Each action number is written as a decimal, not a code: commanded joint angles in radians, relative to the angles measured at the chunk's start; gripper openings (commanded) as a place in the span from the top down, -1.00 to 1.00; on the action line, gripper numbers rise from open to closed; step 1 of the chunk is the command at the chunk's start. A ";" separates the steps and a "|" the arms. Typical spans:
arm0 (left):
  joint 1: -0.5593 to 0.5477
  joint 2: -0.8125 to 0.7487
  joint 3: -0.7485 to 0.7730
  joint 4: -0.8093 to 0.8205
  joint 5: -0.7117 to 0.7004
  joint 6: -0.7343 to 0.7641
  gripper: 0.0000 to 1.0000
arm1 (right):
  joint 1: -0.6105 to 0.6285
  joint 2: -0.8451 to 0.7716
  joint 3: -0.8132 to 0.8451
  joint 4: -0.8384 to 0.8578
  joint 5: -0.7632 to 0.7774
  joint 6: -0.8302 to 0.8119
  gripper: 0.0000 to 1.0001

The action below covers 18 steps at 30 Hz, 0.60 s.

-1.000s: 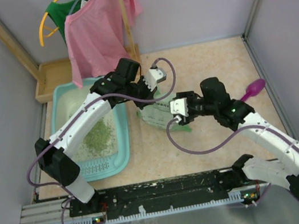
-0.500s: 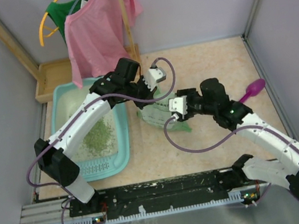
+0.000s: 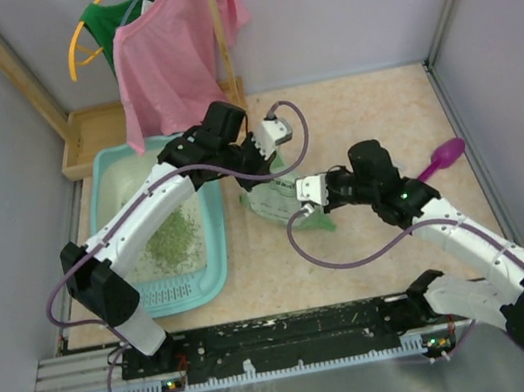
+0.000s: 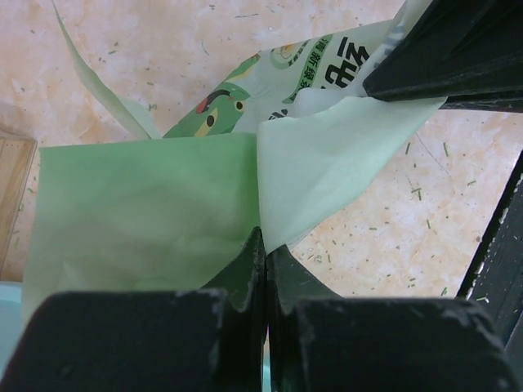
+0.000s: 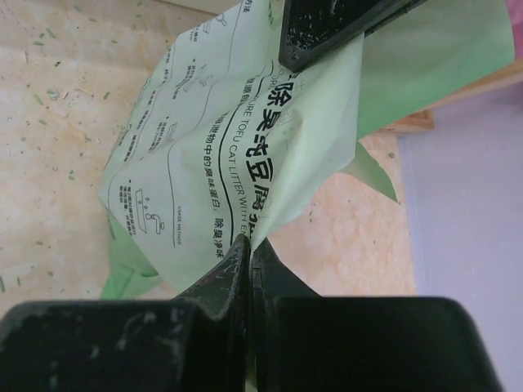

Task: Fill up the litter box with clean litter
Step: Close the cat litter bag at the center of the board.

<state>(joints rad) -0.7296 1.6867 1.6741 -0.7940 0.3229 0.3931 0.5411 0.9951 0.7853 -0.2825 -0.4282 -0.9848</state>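
**Reader:** Starting nearest your bases, what does the top view show?

**Arm:** First comes my right gripper [image 3: 303, 211], reaching in from the right side of the table [image 3: 368, 106]. Its jaws are clenched on the near edge of the pale green printed bag [image 3: 268, 198]. In the right wrist view, the right gripper [image 5: 249, 269] is pressed together, with the bag [image 5: 221, 147] pinched in the seam between the jaws.

**Reader:** And your other tool?

**Arm:** My left gripper [image 3: 266, 163] sits just beyond and grasps the far edge of the same bag. In the left wrist view, the left gripper [image 4: 263, 269] is closed tight, and a fold of the bag [image 4: 147, 212] is caught between its jaws. The bag therefore spans the two grippers, and small green flecks lie on the table beneath it.

**Reader:** Where are the task's things?

**Arm:** The litter box [image 3: 215, 283] lies on the left part of the table, just beside the bag, with my left forearm crossing above it. The clean litter [image 3: 173, 237] forms a thin olive heap on the box's whitish base, toward the near end by the grille strip [image 3: 172, 291].

**Reader:** And further back?

**Arm:** A magenta scoop [image 3: 443, 157] rests well apart on the right. A wooden tray [image 3: 90, 140] lies behind the box in the far left corner. A pink garment [image 3: 171, 55] and a green garment [image 3: 109, 20] hang above the tray.
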 commanded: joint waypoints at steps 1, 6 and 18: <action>0.004 -0.082 0.039 0.152 0.026 -0.003 0.96 | -0.001 0.010 0.041 -0.088 -0.081 0.001 1.00; 0.004 -0.181 -0.052 0.267 0.037 0.016 -0.16 | -0.030 0.003 0.043 -0.100 -0.121 0.051 1.00; -0.042 -0.355 -0.363 0.439 0.179 0.012 -0.63 | -0.130 0.008 0.084 -0.015 -0.213 0.251 1.00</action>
<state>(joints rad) -0.7395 1.2778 1.3540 -0.3931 0.4458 0.4004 0.4221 1.0103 0.8017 -0.3294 -0.5842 -0.8043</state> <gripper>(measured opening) 0.822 0.007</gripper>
